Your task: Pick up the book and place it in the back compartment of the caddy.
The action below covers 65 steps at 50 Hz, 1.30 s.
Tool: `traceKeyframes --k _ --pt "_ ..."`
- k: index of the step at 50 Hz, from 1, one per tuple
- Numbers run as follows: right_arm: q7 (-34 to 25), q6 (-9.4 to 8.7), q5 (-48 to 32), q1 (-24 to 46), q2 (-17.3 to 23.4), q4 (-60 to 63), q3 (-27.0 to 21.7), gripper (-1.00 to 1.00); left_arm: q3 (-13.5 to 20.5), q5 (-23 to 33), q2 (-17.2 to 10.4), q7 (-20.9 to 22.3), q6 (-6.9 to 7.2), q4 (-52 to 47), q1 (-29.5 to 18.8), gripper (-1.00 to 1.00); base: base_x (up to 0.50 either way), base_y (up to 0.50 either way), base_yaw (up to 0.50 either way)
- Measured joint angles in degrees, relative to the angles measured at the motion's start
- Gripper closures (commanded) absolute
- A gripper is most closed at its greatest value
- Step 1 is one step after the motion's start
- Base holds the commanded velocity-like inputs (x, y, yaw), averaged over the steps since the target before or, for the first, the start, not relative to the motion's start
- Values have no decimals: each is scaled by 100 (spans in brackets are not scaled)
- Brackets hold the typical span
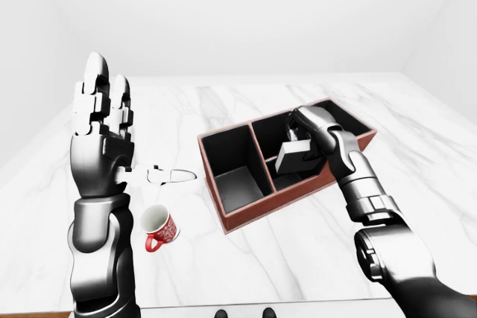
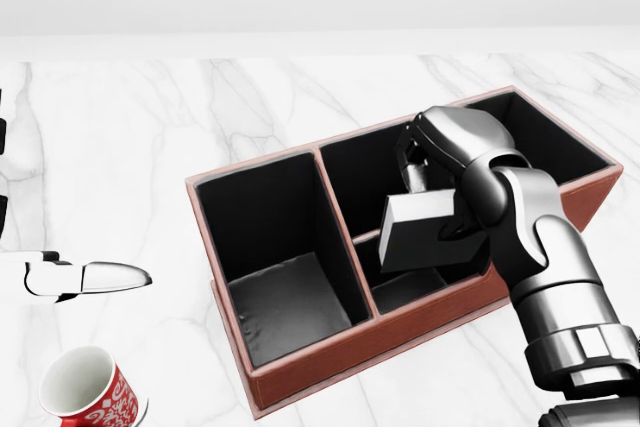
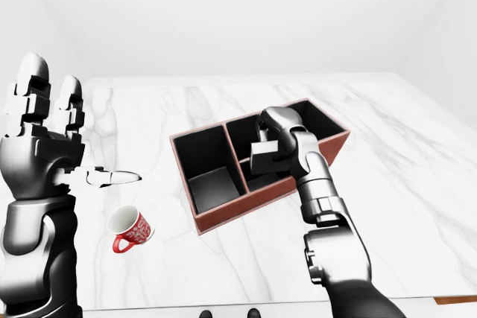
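Observation:
The book (image 2: 425,232) is a small grey block held in my right hand (image 2: 418,177), whose fingers close round its top edge. It hangs tilted inside the brown caddy (image 2: 330,352), over the divider between the long upper compartment and the small lower one on the caddy's right side. Its lower edge looks close to the divider; I cannot tell whether they touch. The caddy's big left compartment is empty. My left hand (image 1: 100,109) is raised upright at the left of the left-eye view, fingers spread and empty, well away from the caddy.
A red and white mug (image 1: 158,227) stands upright on the white marble table (image 1: 223,102), left of the caddy and below my left hand. The table's near edge runs along the bottom of the eye views.

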State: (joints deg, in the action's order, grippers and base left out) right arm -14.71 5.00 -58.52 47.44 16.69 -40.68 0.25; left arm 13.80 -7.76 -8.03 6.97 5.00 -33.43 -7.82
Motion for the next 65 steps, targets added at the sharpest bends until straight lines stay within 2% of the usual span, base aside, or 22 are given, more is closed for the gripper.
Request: traceKeyframes --k 30,61,62,65 --pt "501 0 -139 62 -112 -685 143 100 5 0 1 4 0 -24 -5 -100 0 0 0" --pt "751 0 -165 38 -182 -892 194 100 -9 17 7 7 0 -46 1 -100 0 0 0" --pt "755 0 -164 38 -184 -896 192 -100 -10 18 7 7 0 -46 1 -100 0 0 0" --pt "800 0 -193 51 -181 -943 181 -100 -11 21 8 8 0 -46 1 -100 0 0 0"
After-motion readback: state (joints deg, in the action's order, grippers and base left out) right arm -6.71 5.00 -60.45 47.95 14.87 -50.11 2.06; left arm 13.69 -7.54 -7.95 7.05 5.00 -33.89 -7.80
